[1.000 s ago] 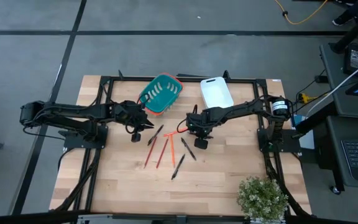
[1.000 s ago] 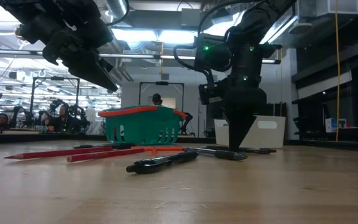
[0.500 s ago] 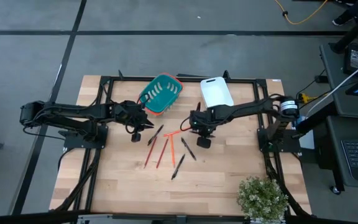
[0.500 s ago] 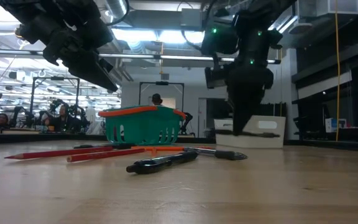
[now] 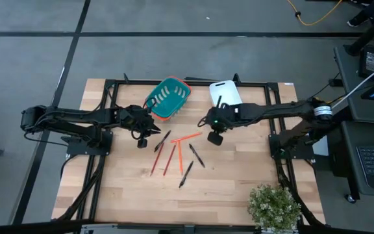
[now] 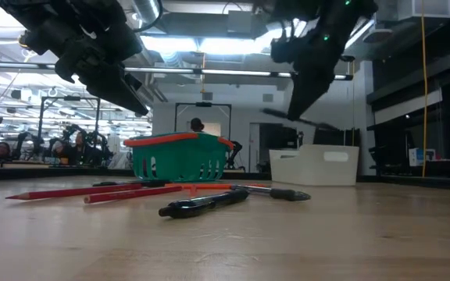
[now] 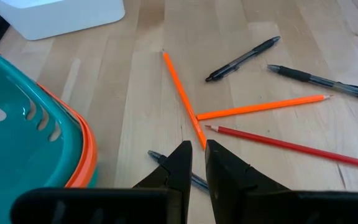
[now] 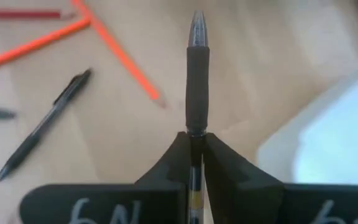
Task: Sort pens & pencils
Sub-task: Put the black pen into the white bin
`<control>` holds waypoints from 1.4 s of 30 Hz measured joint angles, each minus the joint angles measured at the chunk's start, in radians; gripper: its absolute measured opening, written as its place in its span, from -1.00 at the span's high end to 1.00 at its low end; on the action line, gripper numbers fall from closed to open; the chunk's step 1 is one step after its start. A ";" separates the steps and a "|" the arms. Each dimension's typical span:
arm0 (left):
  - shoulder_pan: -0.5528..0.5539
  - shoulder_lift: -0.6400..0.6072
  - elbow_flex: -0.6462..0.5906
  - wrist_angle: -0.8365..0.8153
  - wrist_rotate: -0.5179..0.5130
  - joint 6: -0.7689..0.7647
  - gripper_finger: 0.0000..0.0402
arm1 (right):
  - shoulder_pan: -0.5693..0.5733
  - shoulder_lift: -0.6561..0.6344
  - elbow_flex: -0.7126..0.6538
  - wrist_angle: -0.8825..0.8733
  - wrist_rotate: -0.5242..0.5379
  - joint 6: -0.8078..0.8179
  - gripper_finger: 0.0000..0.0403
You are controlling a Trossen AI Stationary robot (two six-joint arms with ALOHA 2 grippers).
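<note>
right now my right gripper [image 5: 217,121] hangs above the table [image 5: 239,182], just in front of the white bin [image 5: 226,95], and its fingers are pinched shut on a black pen [image 8: 197,68]. in the right wrist view the pen sticks straight out from between the two fingertips, its grip section and tip well past them, with the bin's pale wall close by on one side. in the low view the pen [image 6: 299,119] shows as a thin dark stick tilted under the raised gripper, clear of the wood and higher than the bin's rim.

my left gripper [image 5: 147,132] waits beside the teal basket [image 5: 167,97] with the orange rim, near the upper end of the scattered sticks. its fingers [image 7: 180,165] stand nearly together with only a slim gap, and nothing is between them. one black pen [image 7: 194,180] lies on the wood just past its fingertips, partly hidden by them.

the other pens [image 5: 196,156] lie on the table in the middle, between the two arms: one near the left gripper, two more lower down toward the near edge. the pencils [image 5: 179,158] lie among them, two orange ones meeting at an angle and red ones [image 5: 156,160] lying beside them. all of these are below and to the left of my right gripper, well apart from the pen it holds.
</note>
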 joint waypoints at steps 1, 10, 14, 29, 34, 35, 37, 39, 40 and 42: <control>0.000 0.000 0.000 0.000 0.000 0.000 0.79 | 0.002 -0.016 -0.013 0.009 0.020 0.006 0.86; 0.000 0.000 0.000 -0.001 -0.010 0.000 0.79 | 0.010 -0.176 -0.259 0.308 0.098 0.006 0.86; 0.000 0.000 0.000 -0.007 -0.028 0.000 0.79 | 0.009 -0.258 -0.377 0.460 0.128 0.003 0.86; 0.000 0.000 0.000 -0.023 -0.030 0.076 0.79 | 0.010 -0.351 -0.679 0.999 0.230 -0.151 0.86; 0.000 0.000 0.000 -0.023 -0.030 0.072 0.79 | 0.009 -0.351 -0.688 1.066 0.336 -0.182 0.86; 0.000 0.000 0.000 -0.022 -0.030 0.071 0.79 | 0.009 -0.351 -0.688 1.074 0.356 -0.182 0.86; 0.000 0.000 0.000 -0.022 -0.030 0.070 0.79 | 0.010 -0.351 -0.688 1.073 0.407 -0.177 0.86; 0.000 0.000 0.000 -0.022 -0.030 0.070 0.79 | 0.010 -0.351 -0.688 1.072 0.488 -0.156 0.86; 0.000 0.000 0.000 -0.022 -0.030 0.069 0.79 | 0.010 -0.351 -0.688 1.073 0.517 -0.150 0.86; 0.000 0.000 0.000 -0.022 -0.030 0.069 0.79 | 0.009 -0.351 -0.688 1.072 0.559 -0.127 0.86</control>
